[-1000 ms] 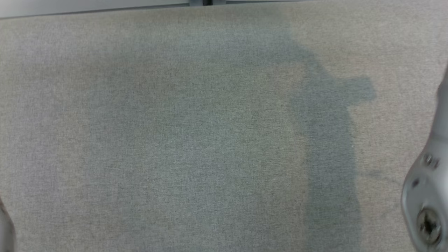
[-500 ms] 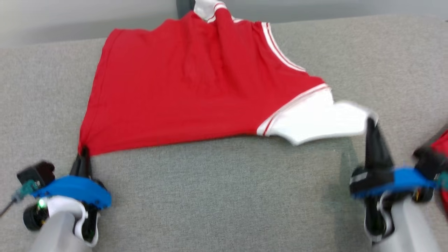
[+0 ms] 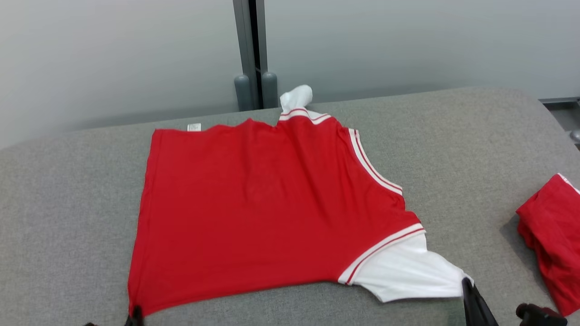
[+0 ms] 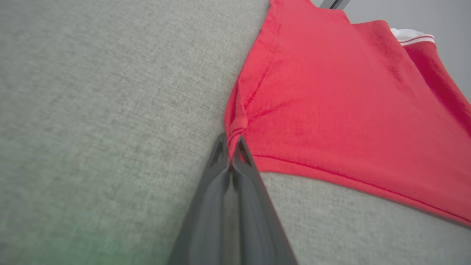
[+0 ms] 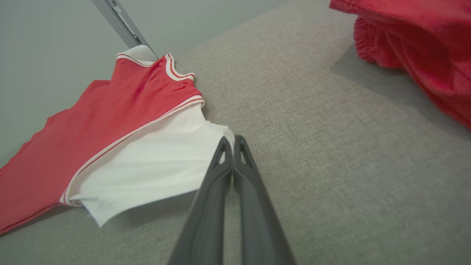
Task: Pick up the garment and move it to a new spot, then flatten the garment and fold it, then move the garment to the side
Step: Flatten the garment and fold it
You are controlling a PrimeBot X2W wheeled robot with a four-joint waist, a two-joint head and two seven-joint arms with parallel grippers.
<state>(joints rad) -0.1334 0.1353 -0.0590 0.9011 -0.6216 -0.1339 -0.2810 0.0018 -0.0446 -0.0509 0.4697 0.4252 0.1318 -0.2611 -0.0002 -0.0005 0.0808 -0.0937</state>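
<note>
Gripping the shirt [image 3: 253, 213] at its near edge, the left pincer [image 4: 231, 143] is clamped on the red hem corner and the right pincer [image 5: 231, 142] on the white sleeve [image 3: 403, 271] tip; the shirt lies mostly flat on the worktop [image 3: 453, 149], stretching away from both.

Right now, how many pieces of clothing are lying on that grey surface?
2. A red and white shirt lies spread across the middle; a second red garment sits bunched at the right edge, partly cut off. More could lie beyond the picture.
</note>
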